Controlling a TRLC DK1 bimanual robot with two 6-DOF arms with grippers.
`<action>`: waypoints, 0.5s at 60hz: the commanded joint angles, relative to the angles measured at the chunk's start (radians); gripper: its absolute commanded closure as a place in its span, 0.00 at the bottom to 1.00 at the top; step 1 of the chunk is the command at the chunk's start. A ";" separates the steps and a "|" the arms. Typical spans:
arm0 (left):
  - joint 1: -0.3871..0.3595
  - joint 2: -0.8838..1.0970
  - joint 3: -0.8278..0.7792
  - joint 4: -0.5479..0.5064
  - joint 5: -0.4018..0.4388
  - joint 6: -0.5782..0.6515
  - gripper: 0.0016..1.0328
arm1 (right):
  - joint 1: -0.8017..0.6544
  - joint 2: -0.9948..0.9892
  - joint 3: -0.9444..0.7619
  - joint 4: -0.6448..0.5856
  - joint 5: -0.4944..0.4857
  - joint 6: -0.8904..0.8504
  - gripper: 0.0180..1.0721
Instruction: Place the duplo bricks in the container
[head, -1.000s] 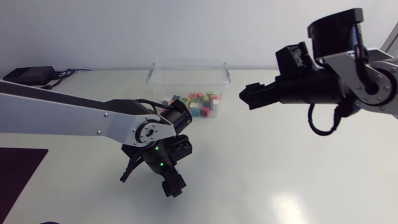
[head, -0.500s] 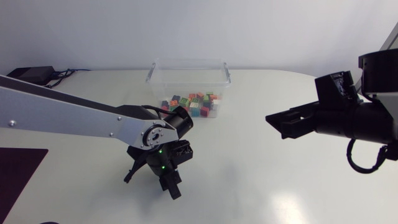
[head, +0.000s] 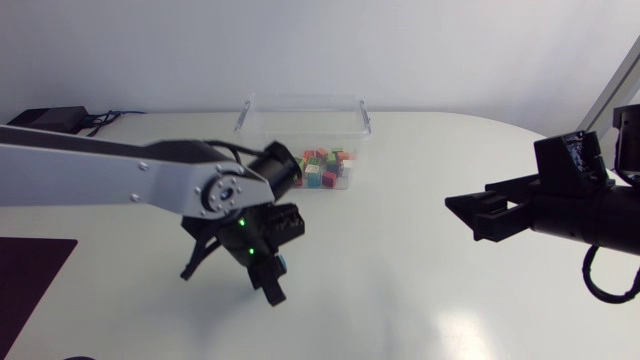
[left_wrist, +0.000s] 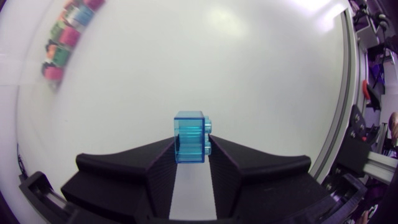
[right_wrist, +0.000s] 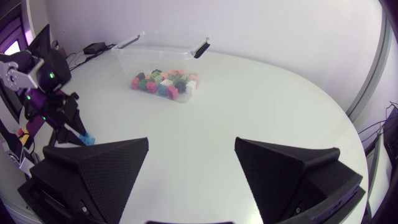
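Observation:
A translucent blue duplo brick (left_wrist: 190, 137) sits pinched between the two black fingers of my left gripper (left_wrist: 190, 163), which is shut on it. From above, the left gripper (head: 272, 280) points down at the table in front of the container, the brick (head: 280, 265) showing as a teal speck. The clear plastic container (head: 300, 118) stands at the back, with several coloured bricks (head: 312, 170) in its near part. My right gripper (head: 476, 215) hangs open and empty above the table's right side. The right wrist view shows the container (right_wrist: 163, 53) and the blue brick (right_wrist: 89, 139) at the left edge.
A black device with cables (head: 45, 120) lies at the back left corner. A dark mat (head: 25, 280) covers the front left. The table's curved edge (right_wrist: 348, 130) runs close by on the right.
My left gripper has shut on the blue brick and risen slightly. My right arm has drawn back to the right and lower, away from the container.

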 joint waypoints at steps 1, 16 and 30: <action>0.029 -0.112 0.129 -0.036 0.013 0.016 0.75 | -0.012 -0.016 -0.035 -0.010 -0.007 -0.013 0.05; 0.143 -0.091 0.365 0.014 0.039 0.016 0.75 | -0.016 -0.025 -0.100 0.033 -0.006 -0.010 0.05; 0.207 0.076 0.512 0.155 0.064 -0.038 0.75 | -0.027 -0.022 -0.107 0.049 -0.007 -0.010 0.05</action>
